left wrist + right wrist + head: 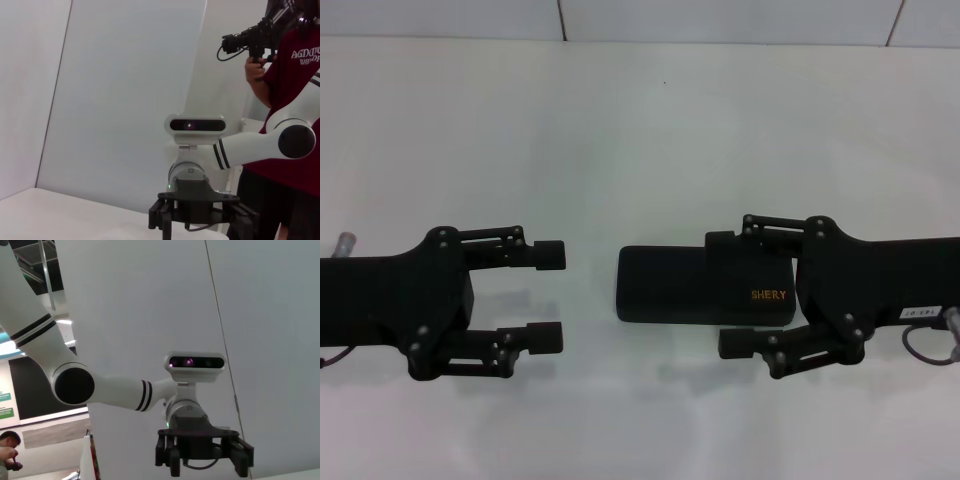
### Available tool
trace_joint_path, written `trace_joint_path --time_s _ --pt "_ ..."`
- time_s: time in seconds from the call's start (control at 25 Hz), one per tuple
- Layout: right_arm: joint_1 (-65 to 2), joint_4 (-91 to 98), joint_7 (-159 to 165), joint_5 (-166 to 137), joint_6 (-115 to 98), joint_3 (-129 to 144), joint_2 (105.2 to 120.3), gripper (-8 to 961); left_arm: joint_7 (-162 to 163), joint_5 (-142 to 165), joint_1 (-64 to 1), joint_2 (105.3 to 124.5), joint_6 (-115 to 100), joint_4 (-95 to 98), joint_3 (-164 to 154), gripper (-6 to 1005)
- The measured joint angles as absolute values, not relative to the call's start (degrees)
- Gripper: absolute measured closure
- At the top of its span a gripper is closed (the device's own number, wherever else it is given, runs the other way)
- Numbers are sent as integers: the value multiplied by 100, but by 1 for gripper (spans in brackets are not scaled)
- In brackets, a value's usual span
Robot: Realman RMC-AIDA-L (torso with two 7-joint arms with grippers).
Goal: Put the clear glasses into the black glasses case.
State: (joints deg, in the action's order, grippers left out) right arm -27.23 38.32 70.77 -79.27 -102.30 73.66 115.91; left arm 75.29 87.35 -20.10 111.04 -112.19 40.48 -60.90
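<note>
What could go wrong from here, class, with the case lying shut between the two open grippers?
1. The case is closed, so it must be opened first; the right gripper hangs well above its end and, once lowered, may push it along the table rather than open it.
2. No glasses show in any view, so there is nothing yet to pick.
3. The left gripper faces the case; closing in could knock it.

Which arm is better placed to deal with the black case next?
Right, probably. The right pincer is open with its fingers well above the closed black glasses case. The left pincer, also open, hangs beside the case over bare table.
</note>
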Motion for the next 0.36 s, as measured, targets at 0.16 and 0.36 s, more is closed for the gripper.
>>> trace_joint_path --time_s 0.16,0.36 --pt "-2732 3833 7070 -7913 -10137 7361 11591 78 7509 8737 -2001 11114 -11210 4043 -6075 256" --pt "-2735 3829 7060 -7911 -10115 7361 11592 78 7461 8776 -1969 11121 -11205 4043 -5939 256"
